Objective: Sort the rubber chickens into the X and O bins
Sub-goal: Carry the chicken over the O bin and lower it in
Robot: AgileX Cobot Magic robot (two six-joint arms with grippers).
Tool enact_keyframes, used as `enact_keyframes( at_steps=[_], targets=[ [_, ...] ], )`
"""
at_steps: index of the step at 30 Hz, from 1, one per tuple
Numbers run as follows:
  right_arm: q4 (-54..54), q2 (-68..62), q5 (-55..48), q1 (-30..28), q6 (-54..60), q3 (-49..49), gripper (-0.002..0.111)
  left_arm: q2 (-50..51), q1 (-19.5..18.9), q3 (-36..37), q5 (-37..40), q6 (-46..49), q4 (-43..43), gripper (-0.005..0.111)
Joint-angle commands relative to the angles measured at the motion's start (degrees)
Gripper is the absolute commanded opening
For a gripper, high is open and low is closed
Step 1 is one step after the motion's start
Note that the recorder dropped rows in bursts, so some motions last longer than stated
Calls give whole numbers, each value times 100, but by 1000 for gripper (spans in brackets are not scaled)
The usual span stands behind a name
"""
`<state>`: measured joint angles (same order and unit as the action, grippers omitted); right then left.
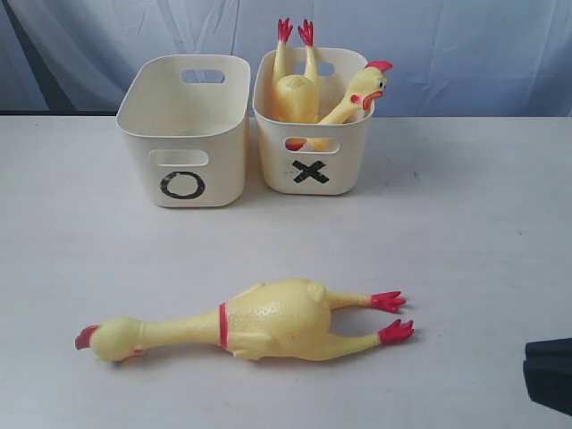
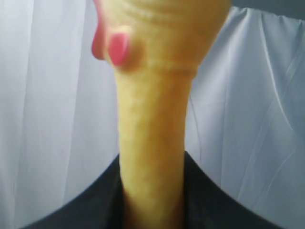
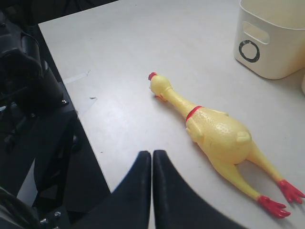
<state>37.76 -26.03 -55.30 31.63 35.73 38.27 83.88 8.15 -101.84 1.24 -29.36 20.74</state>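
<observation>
On the table [image 1: 465, 223], in front of both bins and well apart from them, one rubber chicken [image 1: 268, 322] lies flat. Its head is toward the left of the exterior view and its red feet toward the right. It looks like a hollow, soft toy, so I judge it light and easy to squeeze. The bumpy skin should give some friction, but the long body will probably bend and hang down when lifted at one end. The belly seems too broad for a narrow pincer. A better place to hold is the thin neck beside the red ring, or the two legs just above the feet.

The right gripper [image 3: 152, 156] is the nearer one to this chicken. Its two black fingers are pressed together with nothing between them, and it must open before any grasp. The left gripper [image 2: 152, 205] is clamped on the neck of a second chicken [image 2: 152, 119], held up before a white curtain [image 2: 47, 95], outside the exterior view.

Farther back, the X bin [image 1: 350, 165] holds legs pointing up and a head beside them. Whether this is one folded bird or two, I cannot tell. The O bin [image 1: 223, 170] just beside it shows no chicken.
</observation>
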Motion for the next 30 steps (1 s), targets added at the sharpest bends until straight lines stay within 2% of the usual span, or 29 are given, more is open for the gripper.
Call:
enact_keyframes(
  at_steps=[1,5,10,14,20,23,25,28,30],
  targets=[
    [24,39,7,-26,-1,-23,1,466,-61,-22,-521,-37,-174,0],
    [24,39,7,-26,-1,-23,1,768,-131,-22,-812,-245,-318,0],
    [24,39,7,-26,-1,-23,1,1105,-593,-22,-1171,-1378,-658,0],
    [24,39,7,-26,-1,-23,1,1377,-728,-22,-1427,-1814,205,0],
    [24,39,7,-26,-1,-23,1,1920,-881,-22,-2674,-3451,1675,0],
    [24,39,7,-26,-1,-23,1,2238,-989,-22,-2768,-4102,2237,0],
    [24,39,7,-26,-1,-23,1,2461,-1090,-22,-3102,-4567,2612,0],
    [24,39,7,-26,-1,-23,1,2822,-1228,-22,-3815,-5002,2915,0],
    [24,39,7,-26,-1,-23,1,3023,-1256,-22,-3920,-5188,3016,0]
  ],
)
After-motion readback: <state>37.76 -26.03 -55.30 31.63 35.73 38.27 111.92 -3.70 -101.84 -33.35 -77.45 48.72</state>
